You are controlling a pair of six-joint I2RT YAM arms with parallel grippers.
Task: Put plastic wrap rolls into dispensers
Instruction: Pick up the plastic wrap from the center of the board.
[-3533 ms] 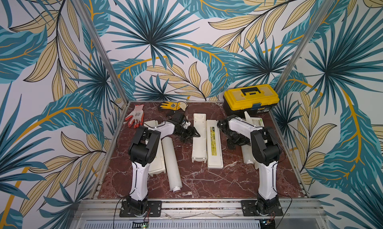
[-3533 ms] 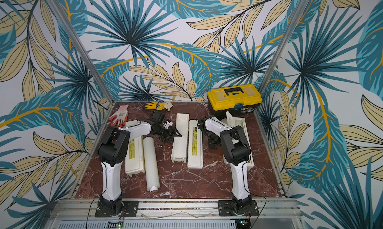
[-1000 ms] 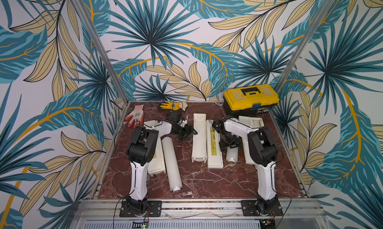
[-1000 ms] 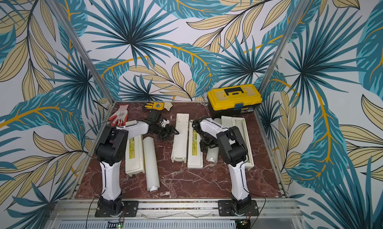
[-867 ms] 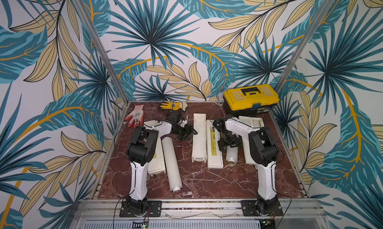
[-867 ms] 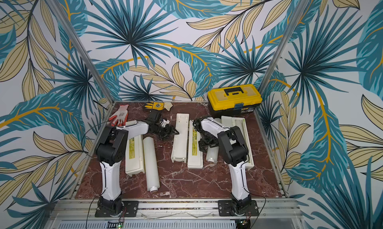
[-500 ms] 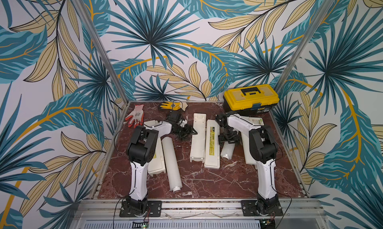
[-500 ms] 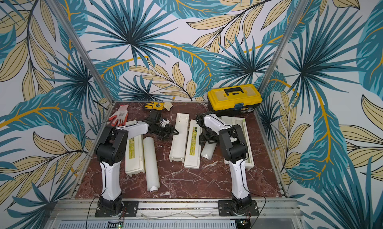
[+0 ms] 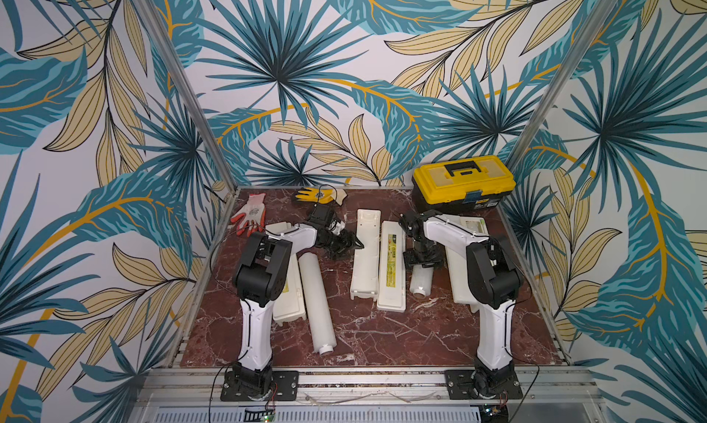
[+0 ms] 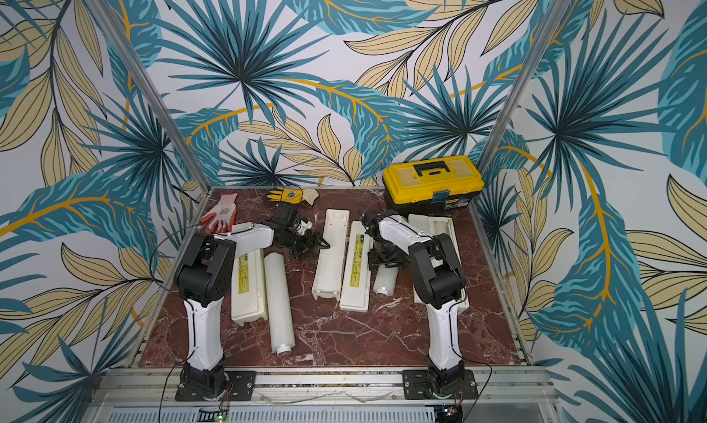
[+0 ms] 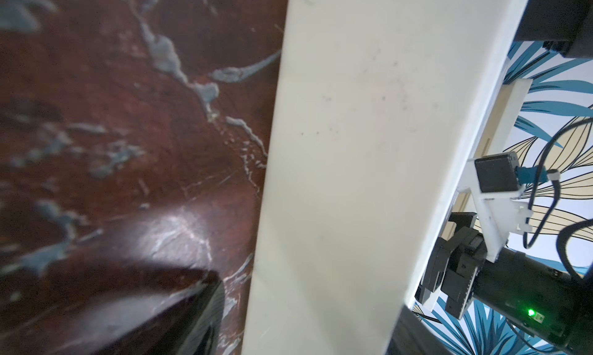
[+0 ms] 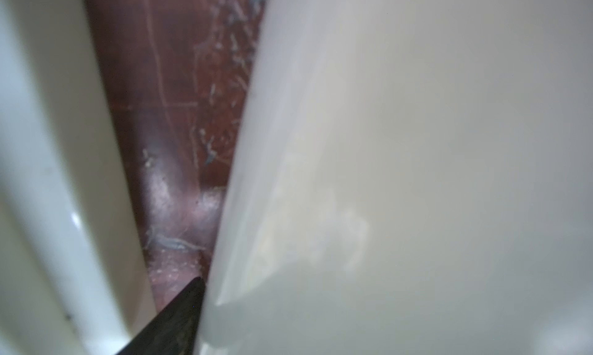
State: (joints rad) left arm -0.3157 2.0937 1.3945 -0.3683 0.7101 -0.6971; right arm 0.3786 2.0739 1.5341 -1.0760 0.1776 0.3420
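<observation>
In both top views an open dispenser (image 9: 365, 256) (image 10: 331, 256) lies mid-table, with its yellow-labelled half (image 9: 391, 264) alongside. My left gripper (image 9: 350, 244) (image 11: 308, 331) stands open astride its cream wall (image 11: 337, 177), and a wide stretch of table shows beside one finger (image 11: 199, 321). My right gripper (image 9: 421, 257) (image 12: 321, 321) is shut on a short-looking plastic wrap roll (image 9: 421, 281) (image 12: 401, 177) that lies on the table. One finger (image 12: 173, 321) touches the roll and the other is hidden. A second roll (image 9: 317, 298) lies beside the closed left dispenser (image 9: 290, 291). A third dispenser (image 9: 461, 272) lies open at the right.
A yellow-and-black toolbox (image 9: 463, 184) stands at the back right. An orange-and-white glove (image 9: 250, 212) and a yellow glove (image 9: 319, 195) lie at the back left. Patterned walls close three sides. The red marble table (image 9: 382, 337) runs to a metal rail at the front.
My right gripper and its roll have edged slightly left. The open middle dispenser has slid a little to the left. The left arm has shifted slightly to the left.
</observation>
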